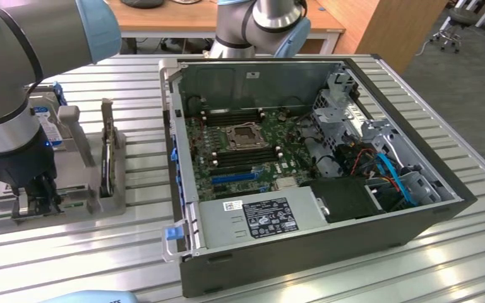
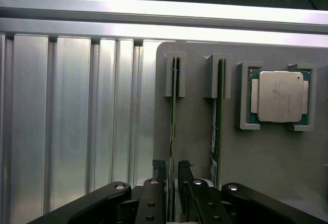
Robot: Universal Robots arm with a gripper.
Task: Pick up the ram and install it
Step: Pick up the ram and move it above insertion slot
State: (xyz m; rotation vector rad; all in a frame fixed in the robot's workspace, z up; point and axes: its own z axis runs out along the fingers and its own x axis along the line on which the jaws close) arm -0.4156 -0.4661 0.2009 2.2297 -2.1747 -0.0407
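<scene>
Gripper (image 2: 171, 168) was unclenched, jaws either side of the ram (image 2: 172, 116), not pinching it. Ram stood on edge in a grey holder (image 2: 197, 142) slot. Likely light, stiff, fragile; best pinched across its flat faces, away from the chips.

Bright rm, strong glare on table (image 1: 457, 249) slats.

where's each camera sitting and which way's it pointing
Exterior view: high up, looking down on the open black computer case on the slatted metal table; grey-and-blue robot arm and black gripper at that view's left.
Wrist view: on the wrist, looking past the gripper at the thin green ram stick it straddles and a square silver processor chip.
Shared: gripper and grey plastic parts holder.
</scene>
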